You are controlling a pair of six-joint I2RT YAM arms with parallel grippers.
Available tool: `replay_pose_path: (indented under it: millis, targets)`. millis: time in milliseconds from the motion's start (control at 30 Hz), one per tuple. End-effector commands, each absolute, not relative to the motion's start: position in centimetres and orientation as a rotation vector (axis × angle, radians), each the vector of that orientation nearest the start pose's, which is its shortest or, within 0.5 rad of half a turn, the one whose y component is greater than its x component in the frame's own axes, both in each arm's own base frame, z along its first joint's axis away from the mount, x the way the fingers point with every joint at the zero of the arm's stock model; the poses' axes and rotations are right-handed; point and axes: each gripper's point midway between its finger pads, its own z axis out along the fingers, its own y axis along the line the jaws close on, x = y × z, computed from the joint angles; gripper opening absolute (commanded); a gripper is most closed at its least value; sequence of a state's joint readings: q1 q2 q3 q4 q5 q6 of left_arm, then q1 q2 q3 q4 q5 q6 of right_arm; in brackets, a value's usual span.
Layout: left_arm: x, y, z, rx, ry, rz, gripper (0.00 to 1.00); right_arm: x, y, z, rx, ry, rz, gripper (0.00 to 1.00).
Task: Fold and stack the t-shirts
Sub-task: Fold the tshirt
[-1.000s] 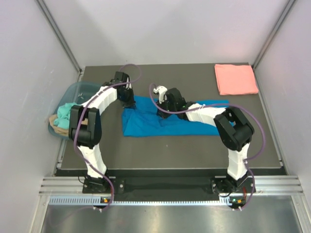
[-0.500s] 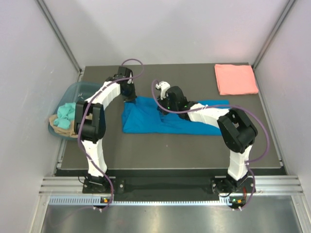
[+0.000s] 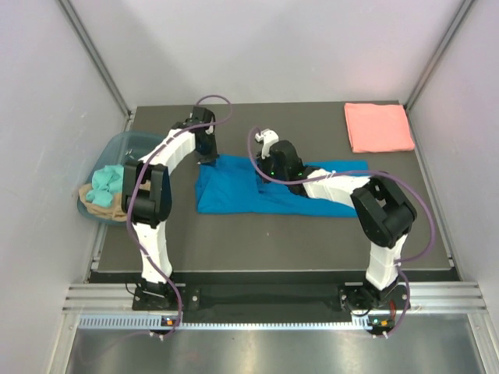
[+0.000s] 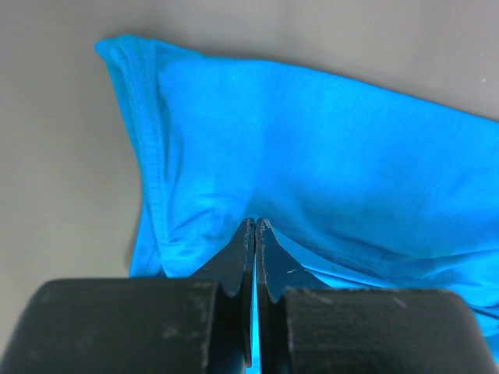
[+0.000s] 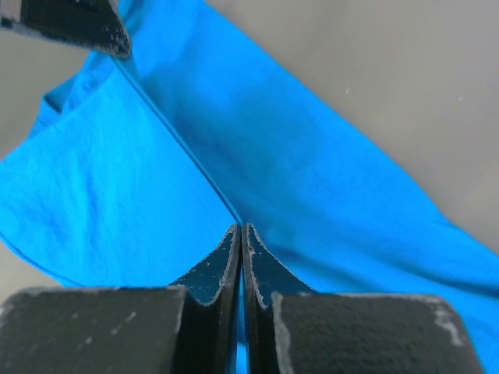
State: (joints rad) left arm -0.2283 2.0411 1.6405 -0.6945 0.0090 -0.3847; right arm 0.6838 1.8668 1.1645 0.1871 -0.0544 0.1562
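A bright blue t-shirt (image 3: 234, 193) lies partly folded in a long band across the middle of the dark mat. My left gripper (image 3: 209, 159) is shut on a fold inside its left end, and blue cloth shows pinched between the jaws in the left wrist view (image 4: 255, 224). My right gripper (image 3: 263, 173) is shut on the middle of the band, gripping a fold line (image 5: 241, 227). The left gripper's finger (image 5: 78, 23) shows at the top left of the right wrist view. A salmon pink t-shirt (image 3: 379, 127) lies folded flat at the back right corner.
A translucent blue-grey tub (image 3: 125, 139) sits off the mat's left edge, holding teal cloth (image 3: 104, 184) and tan cloth (image 3: 100, 210). Grey walls close in the left, right and back. The arm bases stand at the near edge.
Both arms have shifted a little toward the back of the table, drawing the blue shirt's near left edge with them. Both grips stay shut on the cloth.
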Motion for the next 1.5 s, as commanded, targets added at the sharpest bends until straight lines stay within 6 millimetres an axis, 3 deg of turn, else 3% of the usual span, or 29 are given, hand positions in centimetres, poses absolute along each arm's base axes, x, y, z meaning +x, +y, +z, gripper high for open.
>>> replay_pose_path:
  millis: [0,167,300,500,567,600,633,667,700,733,767,800,833,867,900,1000,1033,1067,1100,1133,1167,1233,1367,1467]
  targets:
    - [46.2,-11.3,8.4,-0.195,2.637,-0.118,0.0,40.8,34.0,14.4,-0.5,1.923,0.577,0.0]
    - [46.3,-11.1,8.5,-0.197,2.633,-0.096,0.0,41.0,34.4,14.6,-0.5,1.916,0.596,0.0]
    - [46.4,-11.2,8.0,-0.195,2.647,-0.1,0.0,41.1,35.3,12.9,-0.545,1.963,0.607,0.0]
    - [46.8,-11.5,7.2,-0.181,2.668,-0.098,0.0,41.3,35.2,12.2,-0.536,1.99,0.599,0.0]
    - [46.4,-11.4,6.3,-0.18,2.714,-0.08,0.0,41.6,34.7,12.2,-0.514,2.017,0.576,0.06]
    - [46.8,-11.1,6.7,-0.185,2.709,-0.058,0.02,41.8,34.4,12.5,-0.488,2.031,0.567,0.17]
    - [46.8,-10.9,6.3,-0.197,2.721,-0.033,0.06,42.5,33.6,14.0,-0.436,2.018,0.522,0.23]
    - [46.6,-10.5,6.2,-0.208,2.729,-0.004,0.17,42.6,32.3,13.9,-0.401,2.06,0.48,0.27]
    - [46.3,-9.8,6.5,-0.223,2.73,0.048,0.22,42.8,31.3,15.2,-0.333,2.066,0.466,0.34]
    - [46.1,-9.7,6.9,-0.237,2.728,0.057,0.27,43.4,30.1,16.3,-0.257,2.076,0.419,0.36]
    - [46.1,-9.6,7.4,-0.24,2.719,0.059,0.28,42.6,28.3,15.5,-0.205,2.162,0.359,0.36]
    - [45.9,-9.5,7.7,-0.243,2.717,0.063,0.31,43.0,27.2,17.3,-0.058,2.171,0.367,0.36]
    - [45.8,-9.5,8.8,-0.245,2.696,0.056,0.31,43.1,25.3,17.6,0.057,2.186,0.293,0.35]
    - [45.7,-9.8,9.3,-0.234,2.687,0.054,0.32,41.6,23.5,16.6,0.129,2.265,0.217,0.35]
    - [45.3,-9.8,9.6,-0.227,2.686,0.06,0.34,41.0,22.7,17.2,0.282,2.275,0.227,0.35]
    - [43.8,-10.9,11.4,-0.183,2.657,0.063,0.39,37.5,19.1,16.4,0.531,2.373,0.08,0.35]
    - [43.5,-10.8,11.5,-0.183,2.657,0.063,0.4,37.7,19.1,16.7,0.595,2.352,0.102,0.35]
    - [43.1,-11.4,11.6,-0.17,2.657,0.042,0.41,36.3,18.0,15.9,0.64,2.403,0.045,0.35]
    - [42.5,-11.8,11.3,-0.164,2.664,0.031,0.41,35.8,17.9,15.7,0.712,2.411,0.051,0.34]
    - [42.1,-12.1,12.2,-0.159,2.64,0.0,0.42,35.2,17.7,15.2,0.731,2.432,0.041,0.34]
    - [41.5,-13.4,11.8,-0.128,2.645,-0.059,0.42,34.9,17.6,14.9,0.745,2.439,0.036,0.34]
    - [40.7,-15.3,12.8,-0.075,2.616,-0.179,0.42,34.1,17.3,13.9,0.814,2.468,0.007,0.34]
    - [38.5,-18.5,10.7,-0.055,2.646,-0.456,0.43,33.0,16.7,11.9,1.006,2.542,-0.063,0.32]
    - [37.2,-18.6,8.3,-0.078,2.697,-0.481,0.43,32.7,17.2,9.9,1.045,2.623,-0.097,0.26]
